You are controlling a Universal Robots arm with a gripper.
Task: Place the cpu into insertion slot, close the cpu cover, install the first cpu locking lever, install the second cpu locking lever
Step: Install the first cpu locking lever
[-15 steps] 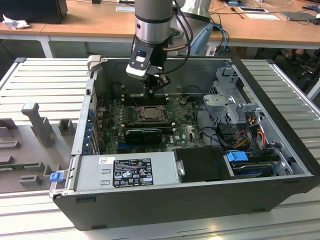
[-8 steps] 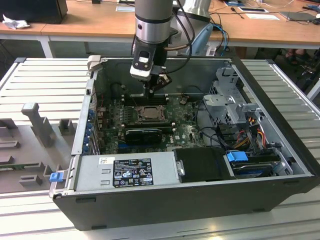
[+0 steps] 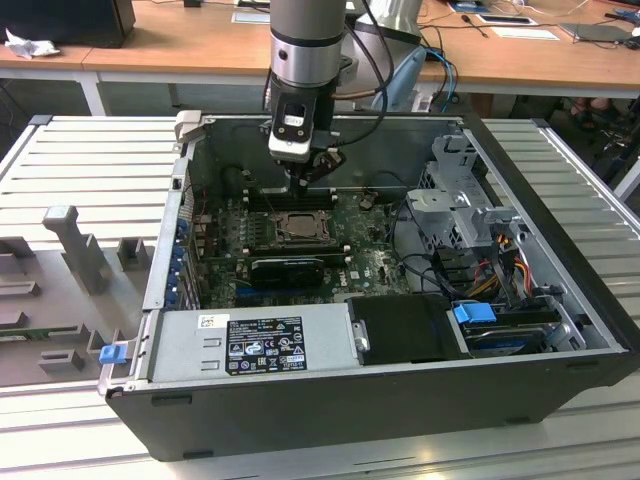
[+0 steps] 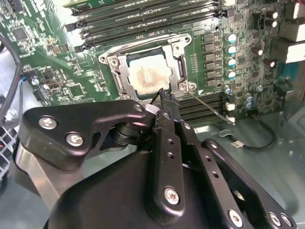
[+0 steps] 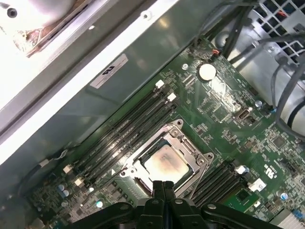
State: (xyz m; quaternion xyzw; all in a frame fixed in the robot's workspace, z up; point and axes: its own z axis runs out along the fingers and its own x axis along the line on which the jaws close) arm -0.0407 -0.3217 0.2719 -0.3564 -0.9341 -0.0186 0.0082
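The cpu (image 4: 150, 76) lies flat in the insertion slot (image 3: 299, 226), its pale metal face showing through the window of the cpu cover (image 4: 122, 72), which lies down over it. In the first wrist view the cpu (image 5: 165, 162) sits just beyond my gripper (image 5: 163, 185), whose fingers are pressed together with nothing between them. My gripper (image 4: 165, 97) hovers at the socket's edge, close to a thin wire locking lever (image 4: 209, 108) that angles out from the socket corner. In the exterior view my gripper (image 3: 306, 180) hangs just above the socket.
Long black memory slots (image 5: 125, 138) flank the socket on both sides. The open computer case (image 3: 560, 330) walls the board in, with a power supply (image 3: 255, 342) at the front, drive cage (image 3: 465, 205) and cables on the exterior view's right.
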